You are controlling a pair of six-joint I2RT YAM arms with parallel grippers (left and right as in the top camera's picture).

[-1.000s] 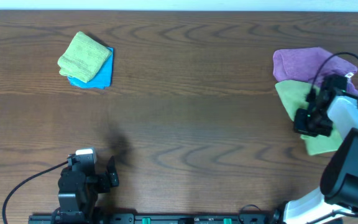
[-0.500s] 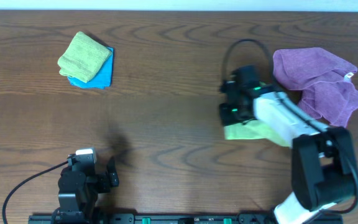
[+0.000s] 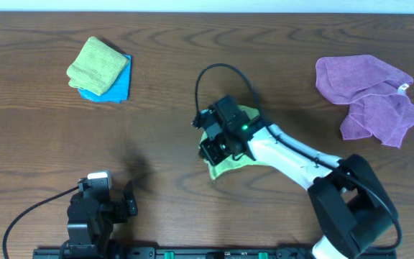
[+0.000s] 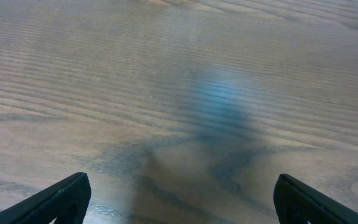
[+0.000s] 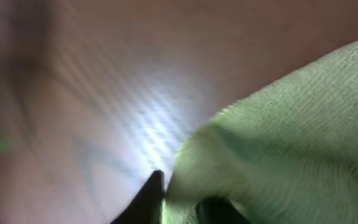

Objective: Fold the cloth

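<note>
My right gripper is opening and letting go of a light green cloth near the middle of the table. In the right wrist view the green cloth fills the right side, loose between the opening dark fingers. My left gripper is open and empty near the front left edge; its wrist view shows only the two fingertips over bare wood.
A crumpled purple cloth lies at the back right. A folded green cloth rests on a folded blue cloth at the back left. The table is dark wood.
My right arm has dragged the light green cloth from the right side, away from the purple cloth, leftward to the middle of the table. The left arm has not moved.
</note>
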